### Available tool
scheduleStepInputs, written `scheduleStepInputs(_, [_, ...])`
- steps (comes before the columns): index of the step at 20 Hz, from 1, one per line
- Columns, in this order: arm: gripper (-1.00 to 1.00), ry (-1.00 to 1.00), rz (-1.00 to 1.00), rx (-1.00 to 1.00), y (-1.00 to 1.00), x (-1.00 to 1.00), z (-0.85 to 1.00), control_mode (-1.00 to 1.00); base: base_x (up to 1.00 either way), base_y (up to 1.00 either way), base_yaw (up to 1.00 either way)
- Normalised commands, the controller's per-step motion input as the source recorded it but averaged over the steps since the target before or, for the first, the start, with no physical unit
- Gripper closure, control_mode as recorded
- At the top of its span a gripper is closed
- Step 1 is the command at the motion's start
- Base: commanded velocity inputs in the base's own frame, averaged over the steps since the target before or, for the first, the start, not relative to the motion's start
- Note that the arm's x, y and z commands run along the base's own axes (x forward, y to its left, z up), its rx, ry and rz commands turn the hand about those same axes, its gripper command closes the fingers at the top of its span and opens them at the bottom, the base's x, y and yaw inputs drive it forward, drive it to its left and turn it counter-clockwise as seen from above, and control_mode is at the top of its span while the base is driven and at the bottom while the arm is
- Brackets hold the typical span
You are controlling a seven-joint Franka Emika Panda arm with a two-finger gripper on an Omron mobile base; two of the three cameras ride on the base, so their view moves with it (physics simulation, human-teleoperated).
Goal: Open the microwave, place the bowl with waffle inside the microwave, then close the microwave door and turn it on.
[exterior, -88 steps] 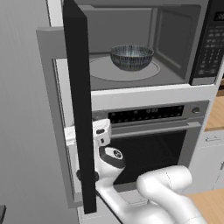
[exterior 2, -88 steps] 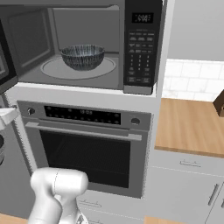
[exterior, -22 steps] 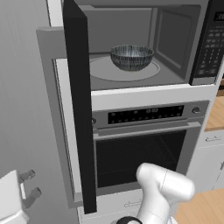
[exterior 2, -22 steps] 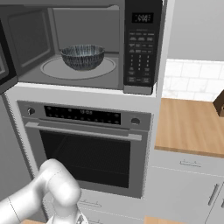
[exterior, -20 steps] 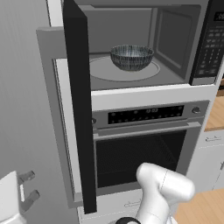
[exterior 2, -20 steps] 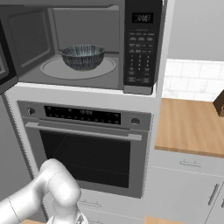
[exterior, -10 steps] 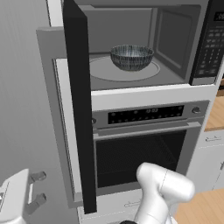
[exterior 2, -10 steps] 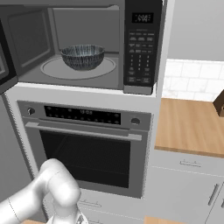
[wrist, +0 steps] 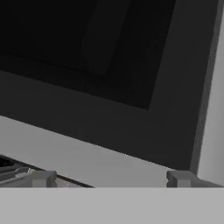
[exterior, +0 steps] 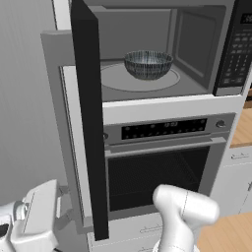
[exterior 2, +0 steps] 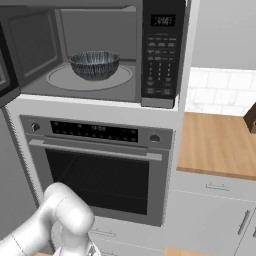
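Microwave: large built-in black-fronted microwave (exterior: 231,49) with a grey interior, standing open above a steel-trimmed wall oven (exterior: 162,162); its black keypad panel (exterior 2: 161,55) is at 3 o'clock of the cavity.
Microwave door: wide black door panel (exterior: 91,123) swung out on its hinge side, seen edge-on at 9 o'clock of the cavity in the left base view; its dark window face (wrist: 109,65) fills much of the hand view.
Bowl: small round dark blue-grey patterned bowl (exterior: 147,64) with a lighter rim, sitting upright on the round grey turntable (exterior 2: 65,80) inside the cavity; what lies in it cannot be told.
Gripper: white two-finger gripper (wrist: 111,179) with dark tips wide apart, holding nothing, facing the outer side of the door; in the left base view the hand sits low at 7 o'clock, just beside the door's bottom edge.
Counter: light wooden counter (exterior 2: 215,145) at 3 o'clock of the oven.
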Motion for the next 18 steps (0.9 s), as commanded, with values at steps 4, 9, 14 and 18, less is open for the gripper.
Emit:
scheduleStepInputs(4, [-1.00, 0.00, 0.00, 0.00, -0.49, 0.00, 0.16, -1.00, 0.00, 0.00, 0.00])
scheduleStepInputs(9, [-1.00, 0.00, 0.00, 0.00, -0.53, 0.00, 0.13, -1.00, 0.00, 0.00, 0.00])
scheduleStepInputs(14, [-1.00, 0.00, 0.06, 0.00, -0.60, 0.00, 0.08, -1.00, 0.00, 0.00, 0.00])
scheduleStepInputs(18, [-1.00, 0.00, 0.13, 0.00, -0.56, 0.00, 0.08, -1.00, 0.00, 0.00, 0.00])
